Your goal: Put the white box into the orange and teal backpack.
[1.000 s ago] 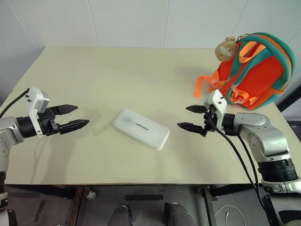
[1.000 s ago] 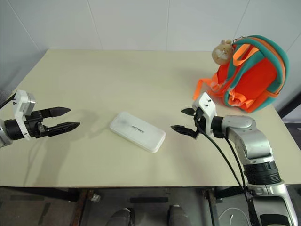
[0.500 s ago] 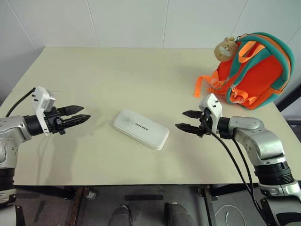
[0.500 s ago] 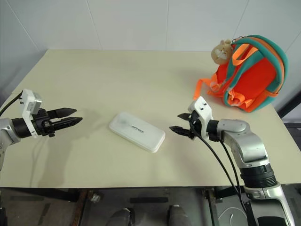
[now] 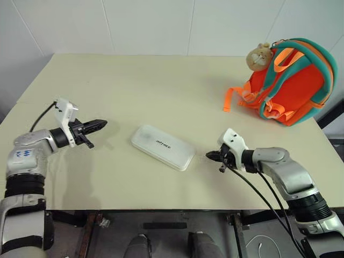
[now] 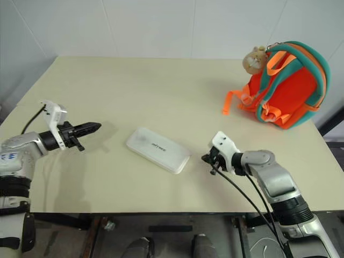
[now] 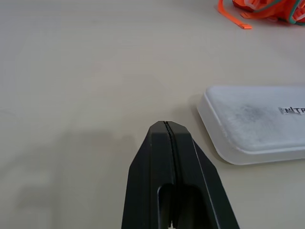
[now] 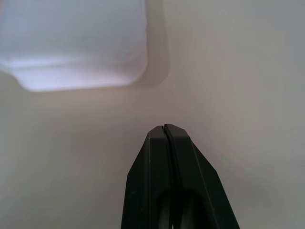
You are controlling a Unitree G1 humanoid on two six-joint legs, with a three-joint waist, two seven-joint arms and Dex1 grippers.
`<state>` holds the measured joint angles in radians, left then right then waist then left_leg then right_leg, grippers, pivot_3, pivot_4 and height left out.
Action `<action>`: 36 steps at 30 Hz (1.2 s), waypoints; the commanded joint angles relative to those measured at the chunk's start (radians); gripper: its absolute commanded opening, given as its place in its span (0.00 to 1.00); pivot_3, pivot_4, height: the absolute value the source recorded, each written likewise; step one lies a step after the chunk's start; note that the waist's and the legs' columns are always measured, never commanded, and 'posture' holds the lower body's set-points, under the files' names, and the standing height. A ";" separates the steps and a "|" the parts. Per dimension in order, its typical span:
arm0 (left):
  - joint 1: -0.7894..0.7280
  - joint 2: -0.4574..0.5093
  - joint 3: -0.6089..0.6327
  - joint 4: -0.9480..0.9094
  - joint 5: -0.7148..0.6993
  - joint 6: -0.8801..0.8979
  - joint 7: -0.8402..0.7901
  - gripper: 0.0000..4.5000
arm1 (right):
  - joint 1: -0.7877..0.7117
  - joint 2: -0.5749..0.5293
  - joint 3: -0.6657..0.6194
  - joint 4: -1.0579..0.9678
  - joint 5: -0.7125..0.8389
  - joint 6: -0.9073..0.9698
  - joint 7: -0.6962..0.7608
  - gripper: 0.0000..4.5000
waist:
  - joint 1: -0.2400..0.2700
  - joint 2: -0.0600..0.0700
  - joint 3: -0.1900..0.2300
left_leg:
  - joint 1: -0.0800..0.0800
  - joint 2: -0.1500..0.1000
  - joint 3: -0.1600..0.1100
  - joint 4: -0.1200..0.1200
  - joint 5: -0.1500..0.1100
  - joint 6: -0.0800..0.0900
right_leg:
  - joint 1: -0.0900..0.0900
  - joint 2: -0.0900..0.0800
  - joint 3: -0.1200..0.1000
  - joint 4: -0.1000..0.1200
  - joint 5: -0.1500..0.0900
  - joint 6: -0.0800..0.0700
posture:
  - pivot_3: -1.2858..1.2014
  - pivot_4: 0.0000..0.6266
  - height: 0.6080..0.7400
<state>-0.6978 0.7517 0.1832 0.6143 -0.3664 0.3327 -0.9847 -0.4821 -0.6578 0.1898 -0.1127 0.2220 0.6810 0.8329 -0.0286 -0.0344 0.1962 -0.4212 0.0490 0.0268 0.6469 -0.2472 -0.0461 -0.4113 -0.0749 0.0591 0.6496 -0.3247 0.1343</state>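
With both jaws pressed shut and empty, left gripper [image 5: 102, 123] and right gripper [image 5: 209, 156] flank the white box [image 5: 162, 147], seemingly to squeeze it endwise between them.

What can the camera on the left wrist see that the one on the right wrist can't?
Left wrist camera: the printed lettering on top of the white box, and the orange strap trailing from the backpack at the far side of the table.

Right wrist camera: just the near end of the box, with no print visible, and bare tabletop.

Both: a claw with its two black fingers pressed shut, the left claw and the right claw, each close to the box but not touching it.
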 commanded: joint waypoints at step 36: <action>-0.163 -0.154 -0.226 0.083 0.160 0.235 -0.310 0.00 | -0.056 0.072 0.026 -0.217 0.092 0.179 0.027 0.01 | 0.000 -0.001 0.000 | 0.000 0.000 -0.002 -0.001 0.000 0.000 | 0.000 0.001 0.000 0.002 0.000 0.000 | 0.52 0.24 1.00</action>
<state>-0.8684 0.6223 -0.0019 0.7948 -0.1810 0.5257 -1.2306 -0.5028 -0.6046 0.2239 -0.2906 0.2670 0.8988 0.8271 -0.0291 -0.0352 0.1960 -0.4214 0.0493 0.0249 0.6465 -0.2470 -0.0465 -0.4115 -0.0734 0.0590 0.6517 -0.3249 0.1342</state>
